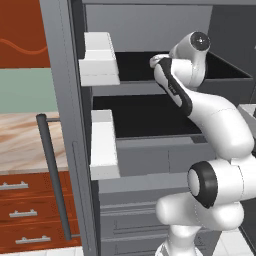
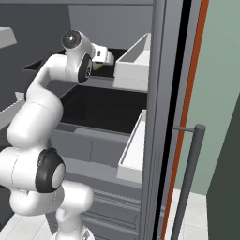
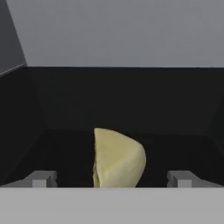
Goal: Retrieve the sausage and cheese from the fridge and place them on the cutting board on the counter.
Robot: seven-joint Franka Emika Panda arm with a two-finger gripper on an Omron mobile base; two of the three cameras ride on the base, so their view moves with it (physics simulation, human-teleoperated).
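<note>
The cheese (image 3: 117, 158), a pale yellow rounded chunk, lies on the dark floor of a fridge shelf, close in front of the hand camera. My gripper (image 3: 111, 178) is open, with one fingertip on each side of the cheese and neither touching it. The base views show the arm reaching into the upper dark shelf (image 1: 135, 66) of the grey fridge (image 1: 67, 100), whose doors stand open. The sausage and the cutting board are out of view. A strip of the marbled counter (image 1: 22, 142) shows left of the fridge door.
White door bins (image 1: 98, 60) (image 1: 104, 145) hang on the left door, and others (image 2: 133, 58) on the right door. Long bar handles (image 1: 52, 175) (image 2: 190, 178) stick out from both doors. Red-brown drawers (image 1: 25, 212) sit under the counter. The shelf's dark side walls stand close to the hand.
</note>
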